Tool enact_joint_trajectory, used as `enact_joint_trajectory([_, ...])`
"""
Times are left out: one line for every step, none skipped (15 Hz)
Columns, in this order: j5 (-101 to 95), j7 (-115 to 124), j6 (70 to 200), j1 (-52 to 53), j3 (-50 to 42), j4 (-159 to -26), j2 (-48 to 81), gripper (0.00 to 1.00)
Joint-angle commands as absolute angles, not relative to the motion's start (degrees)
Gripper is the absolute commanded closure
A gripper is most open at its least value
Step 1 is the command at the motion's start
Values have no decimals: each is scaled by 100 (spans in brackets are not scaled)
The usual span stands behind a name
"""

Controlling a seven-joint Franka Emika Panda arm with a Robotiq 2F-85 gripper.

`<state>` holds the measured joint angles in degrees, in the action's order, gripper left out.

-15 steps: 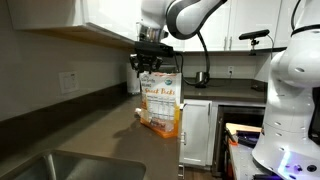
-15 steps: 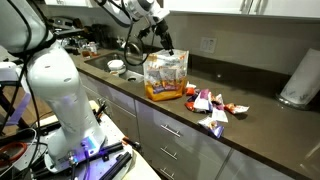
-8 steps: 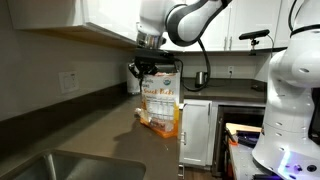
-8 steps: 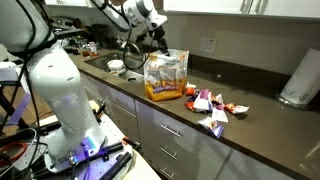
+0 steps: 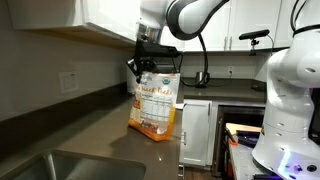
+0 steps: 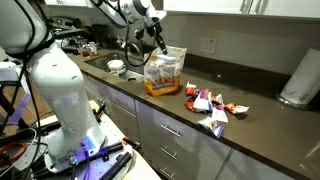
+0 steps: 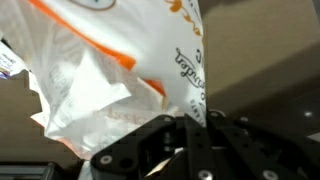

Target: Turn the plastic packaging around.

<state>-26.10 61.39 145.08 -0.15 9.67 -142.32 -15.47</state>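
End effector (image 5: pixel 150 66) is clamped on the top edge of the plastic packaging (image 5: pixel 155 104). In the wrist view the pouch edge runs down between the two fingers (image 7: pixel 172 132), and the end effector (image 7: pixel 195 122) pinches it tight. The arm comes down from above, with white cabinets behind it.

The plastic packaging (image 6: pixel 163 72) is on the dark surface (image 6: pixel 262 116) near the front edge. It is roughly upright, held up by the end effector (image 6: pixel 156 40). The upper part is cream, with an orange band at the bottom and a printed face toward the camera in an exterior view (image 5: pixel 157 96). The base sits at or just off the surface (image 5: pixel 92 130); cannot tell if it touches. In the wrist view the pouch (image 7: pixel 120 65) fills the upper frame, white with orange trim and some text.

- Small wrappers (image 6: pixel 212 106) lie scattered on the surface beside the pouch, apart from it.
- Paper-towel roll (image 6: pixel 298 80) stands well apart at the far end, by the wall.
- Sink (image 5: pixel 72 165) is set into the surface, well apart from the pouch.
- Wall outlet (image 5: pixel 68 82) is above the surface.
- White robot body (image 5: pixel 290 85) stands off the front of the counter and also shows in the other exterior view (image 6: pixel 55 85).
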Motion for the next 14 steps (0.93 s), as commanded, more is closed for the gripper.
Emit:
enact_joint_trajectory([-2183,4632,14562,214,704,-14448,-1908,100])
enact_joint_trajectory([-2042,4214,14557,261,662,-14491,-1966,100])
enact_joint_trajectory([-1918,3819,14518,251,675,-14532,-2025,100])
enact_joint_trajectory([-1824,3498,14470,267,683,-14566,-2075,100])
enact_joint_trajectory([-1721,3209,14444,280,702,-14605,-2112,100])
enact_joint_trajectory([-1660,2968,14427,272,741,-14649,-2143,100])
enact_joint_trajectory([-1587,2722,14416,303,779,-14697,-2153,100])
enact_joint_trajectory([-1476,2465,14404,358,796,-14739,-2163,100])
enact_joint_trajectory([-1402,2207,14390,412,828,-14786,-2172,100])
enact_joint_trajectory([-1297,1937,14398,498,821,-14832,-2178,100])
enact_joint_trajectory([-1181,1630,14407,599,810,-14867,-2175,100])
enact_joint_trajectory([-1111,1343,14422,682,798,-14909,-2182,100])
enact_joint_trajectory([-995,1007,14433,792,766,-14946,-2185,100])
enact_joint_trajectory([-912,722,14441,877,740,-14970,-2183,100])
